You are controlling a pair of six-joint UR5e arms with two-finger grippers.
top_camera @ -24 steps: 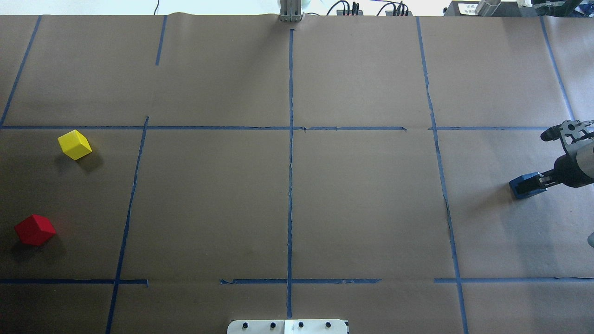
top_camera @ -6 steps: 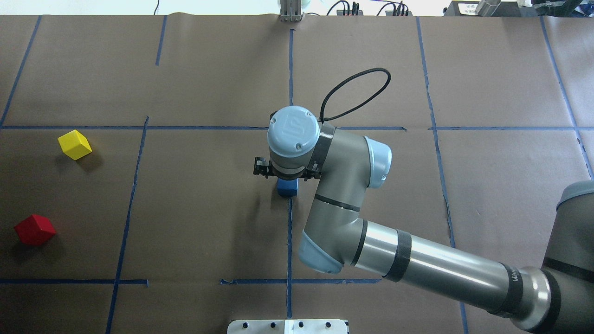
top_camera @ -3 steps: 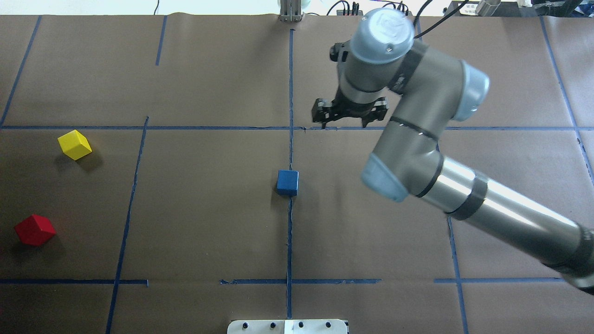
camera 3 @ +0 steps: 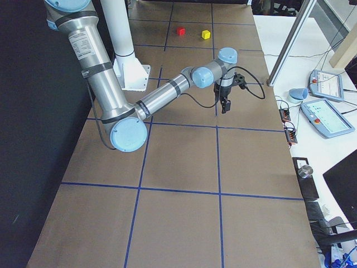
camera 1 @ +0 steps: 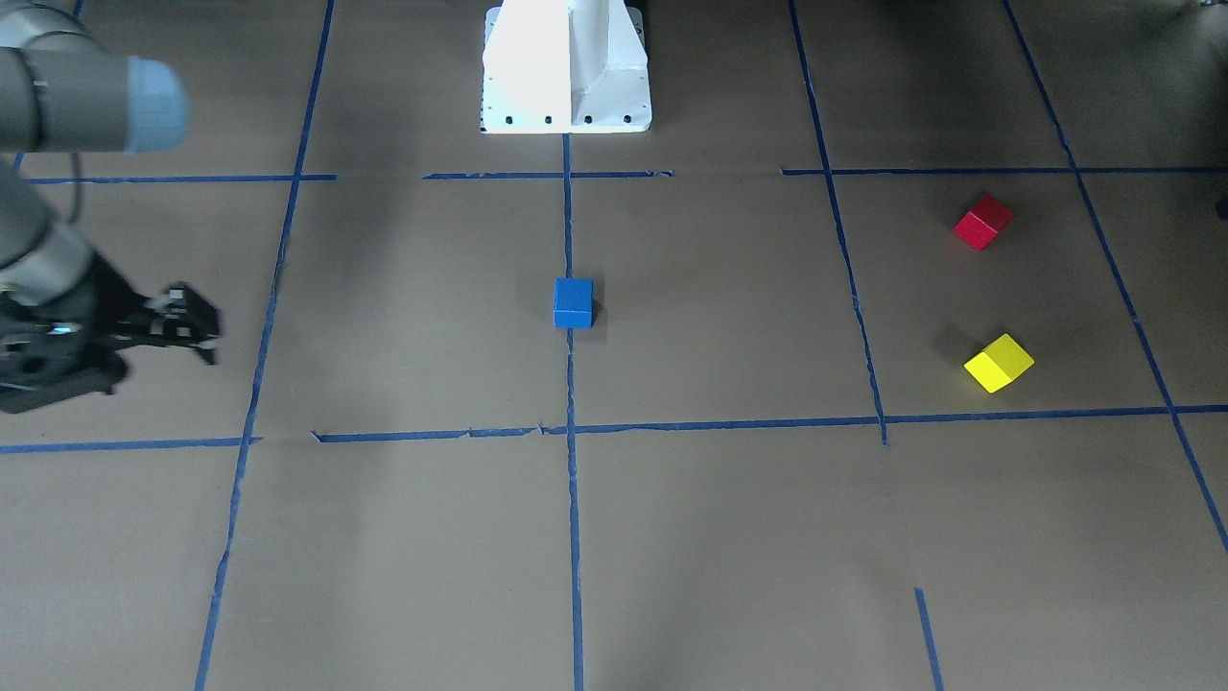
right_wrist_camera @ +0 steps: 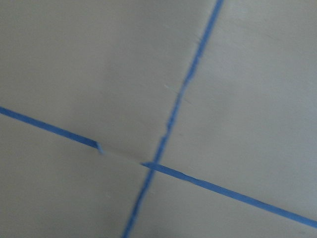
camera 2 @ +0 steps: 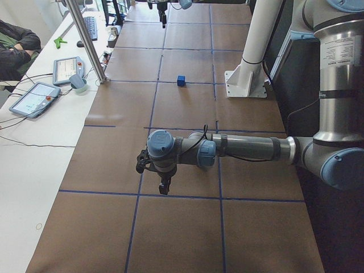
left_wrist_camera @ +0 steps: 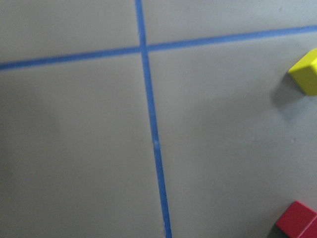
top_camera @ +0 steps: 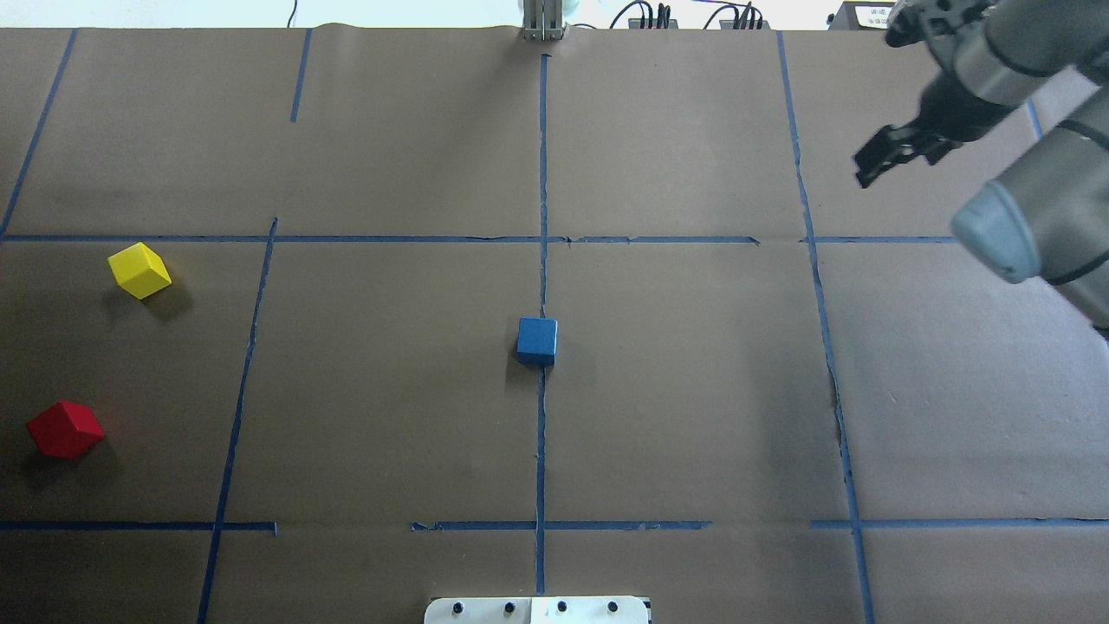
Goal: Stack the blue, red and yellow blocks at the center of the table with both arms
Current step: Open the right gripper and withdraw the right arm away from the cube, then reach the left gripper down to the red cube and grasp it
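Note:
The blue block point(top_camera: 537, 341) sits alone at the table's centre on the middle tape line; it also shows in the front view point(camera 1: 573, 302) and the left side view point(camera 2: 181, 81). The red block point(top_camera: 65, 429) and the yellow block point(top_camera: 139, 270) lie apart at the far left. My right gripper point(top_camera: 892, 156) is open and empty, raised over the far right corner, well away from the blue block point(camera 1: 197, 326). My left gripper point(camera 2: 163, 185) shows only in the left side view, and it is empty, but I cannot tell whether it is open. Its wrist camera sees the yellow block point(left_wrist_camera: 305, 72) and red block point(left_wrist_camera: 297, 220) at the right edge.
Blue tape lines point(top_camera: 542, 433) divide the brown paper into a grid. The robot's white base plate point(top_camera: 537, 609) is at the near edge. A metal post point(top_camera: 541, 22) stands at the far edge. Tablets point(camera 2: 34, 96) lie on a side bench.
My right gripper brought the blue block from the right side to the centre, let it go there, then rose and swung to the far right corner. Red and yellow blocks have not moved.

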